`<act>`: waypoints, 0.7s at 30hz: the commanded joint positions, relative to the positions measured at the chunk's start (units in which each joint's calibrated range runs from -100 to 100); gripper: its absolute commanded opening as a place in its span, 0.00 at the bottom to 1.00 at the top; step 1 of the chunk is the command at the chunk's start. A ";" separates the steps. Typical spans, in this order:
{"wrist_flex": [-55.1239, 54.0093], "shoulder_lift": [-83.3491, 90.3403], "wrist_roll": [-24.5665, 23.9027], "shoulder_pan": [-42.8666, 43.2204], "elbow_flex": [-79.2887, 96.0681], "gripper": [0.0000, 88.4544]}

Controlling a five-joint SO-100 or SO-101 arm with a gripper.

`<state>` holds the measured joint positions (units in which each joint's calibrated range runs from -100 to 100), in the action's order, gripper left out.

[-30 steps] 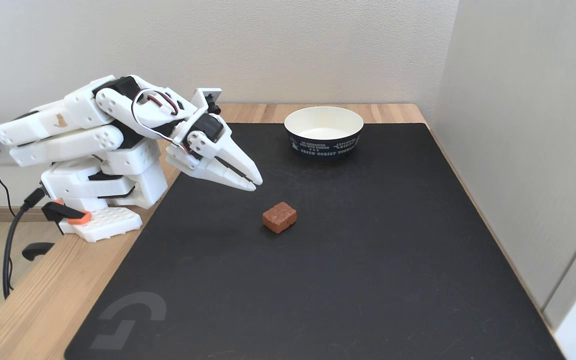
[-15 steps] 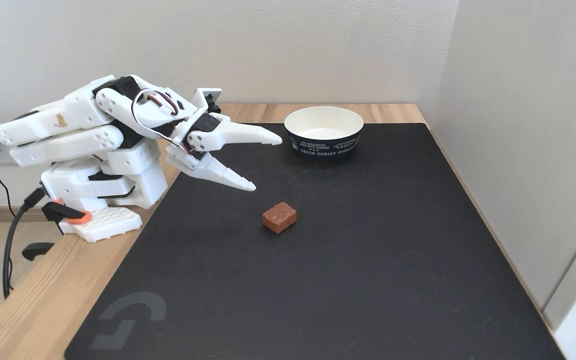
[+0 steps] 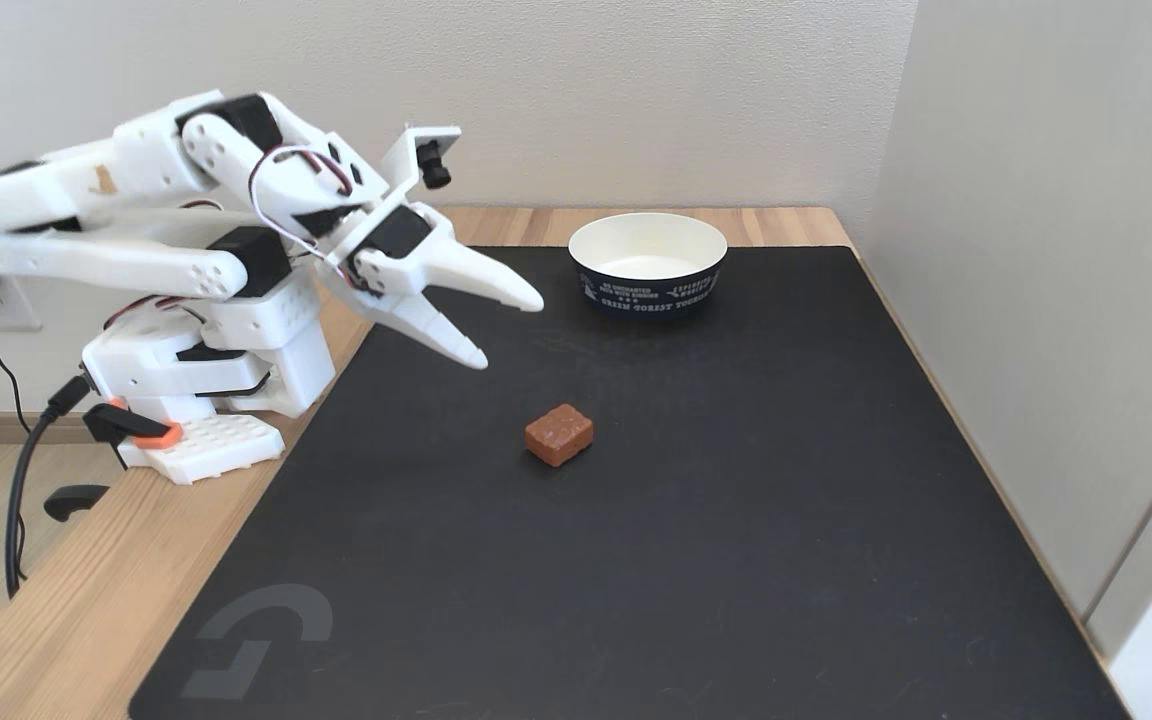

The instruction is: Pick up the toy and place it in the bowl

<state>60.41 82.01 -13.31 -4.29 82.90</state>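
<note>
In the fixed view the black mat spreads below and ahead of the pincer, covering most of the wooden table. The white arm reaches in behind the pincer from the left, folded low over its base. Ahead of the pincer and further back on the mat stands the bowl, navy outside, white inside, upright and with nothing in it. Below the pincer and a little ahead of its lower tip lies the toy, flat on the mat, well apart from the bowl and not touched by either finger

The pincer is spread wide, one finger pointing forward, the other angled down towards the mat, and it has hold of nothing

The step in hand looks like the approach to the grasp. To do it well, I judge the arm should carry the wide gap forward and down until the toy sits between the fingers, one on each opposite flat side. The block lies turned at an angle, so the wrist probably needs to roll to match. The lower finger should stop just short of the mat, lest it nudge the toy aside before closing
</note>
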 commanded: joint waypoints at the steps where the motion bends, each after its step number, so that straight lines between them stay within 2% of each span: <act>1: 5.39 -19.45 -4.59 2.49 -21.12 0.48; 11: 13.52 -65.13 -4.80 1.90 -51.94 0.48; 15: 13.68 -78.97 -4.39 1.99 -59.87 0.47; 21: 13.18 -88.81 -4.33 1.23 -65.91 0.47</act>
<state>73.58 -2.58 -17.94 -2.46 21.59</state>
